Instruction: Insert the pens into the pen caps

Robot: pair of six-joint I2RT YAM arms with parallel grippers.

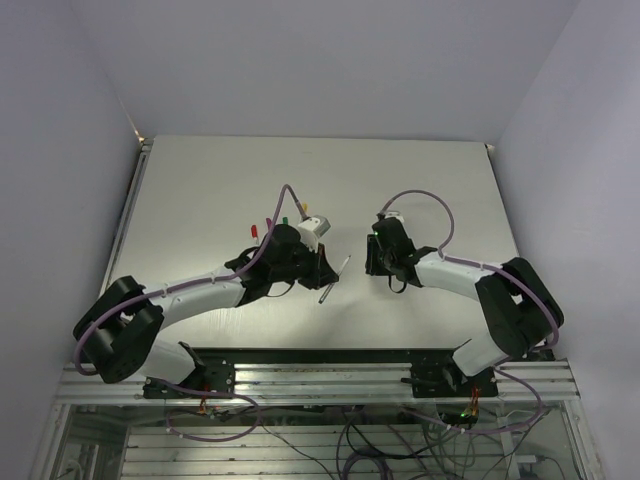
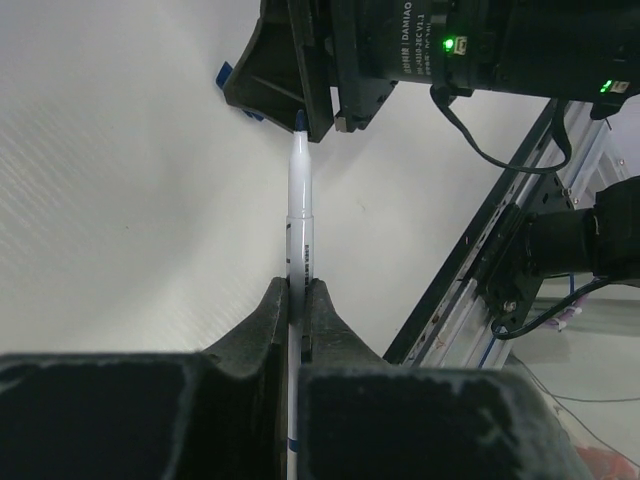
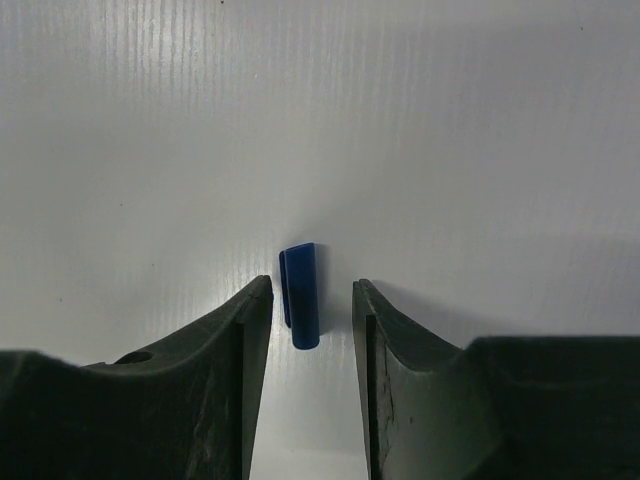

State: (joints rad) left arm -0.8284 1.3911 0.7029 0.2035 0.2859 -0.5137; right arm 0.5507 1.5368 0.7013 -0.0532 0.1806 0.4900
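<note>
White table (image 3: 150, 120), blue cap (image 3: 300, 295) between parted right fingers (image 3: 225, 380), pen (image 2: 299, 200) cut off below

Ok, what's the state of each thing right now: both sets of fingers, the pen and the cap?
Left fingers: shut on the pen.
Right fingers: open, either side of the blue cap.
Pen: uncapped, gripped.
Blue cap: off the pen, lying on the table, not gripped.
</note>
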